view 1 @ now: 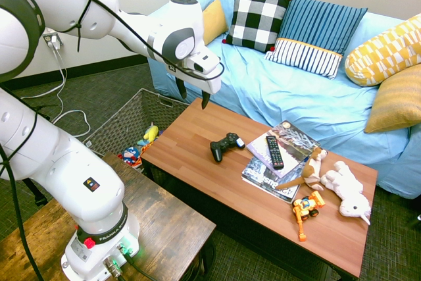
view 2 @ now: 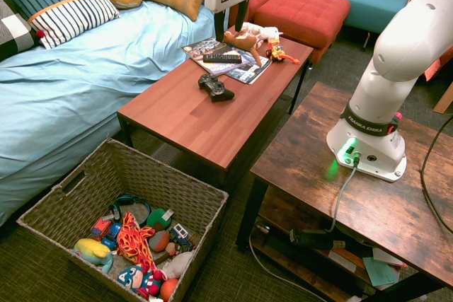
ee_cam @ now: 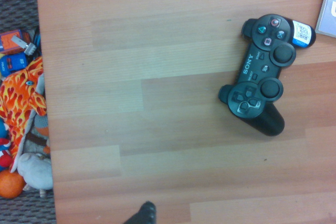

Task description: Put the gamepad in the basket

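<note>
Nothing sat between the wide-open fingers of the gripper (view 1: 193,95), which hung pointing down above bare coffee table (view 1: 197,162); the gamepad (view 1: 225,145) lay flat further along toward the magazines (view 1: 279,156), away from the basket (view 2: 198,196).

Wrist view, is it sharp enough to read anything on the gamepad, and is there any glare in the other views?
Wrist view: sharp; SONY reads on the gamepad. First exterior view: wide-angle bend at the edges, soft sheen on the table. Second exterior view: even light, no strong glare.
</note>
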`<action>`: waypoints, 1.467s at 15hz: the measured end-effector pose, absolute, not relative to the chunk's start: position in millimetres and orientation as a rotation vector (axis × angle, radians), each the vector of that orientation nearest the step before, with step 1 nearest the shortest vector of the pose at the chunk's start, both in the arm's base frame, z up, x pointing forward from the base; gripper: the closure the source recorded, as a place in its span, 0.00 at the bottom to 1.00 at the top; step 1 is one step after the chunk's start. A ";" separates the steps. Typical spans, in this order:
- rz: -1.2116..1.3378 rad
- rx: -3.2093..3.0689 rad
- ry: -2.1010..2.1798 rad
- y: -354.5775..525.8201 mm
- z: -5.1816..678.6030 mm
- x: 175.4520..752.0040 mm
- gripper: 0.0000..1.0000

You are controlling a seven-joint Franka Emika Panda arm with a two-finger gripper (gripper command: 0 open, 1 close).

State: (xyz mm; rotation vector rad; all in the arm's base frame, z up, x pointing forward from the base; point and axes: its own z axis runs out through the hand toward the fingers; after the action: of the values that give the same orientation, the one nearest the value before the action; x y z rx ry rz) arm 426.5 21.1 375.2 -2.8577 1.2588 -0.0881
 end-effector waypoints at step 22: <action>0.007 -2.684 1.716 -23.2 177.7 543.5 0.00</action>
State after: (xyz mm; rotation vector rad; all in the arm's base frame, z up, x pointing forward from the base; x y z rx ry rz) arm 543.5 -23.2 177.7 -2.6841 1.7155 0.0066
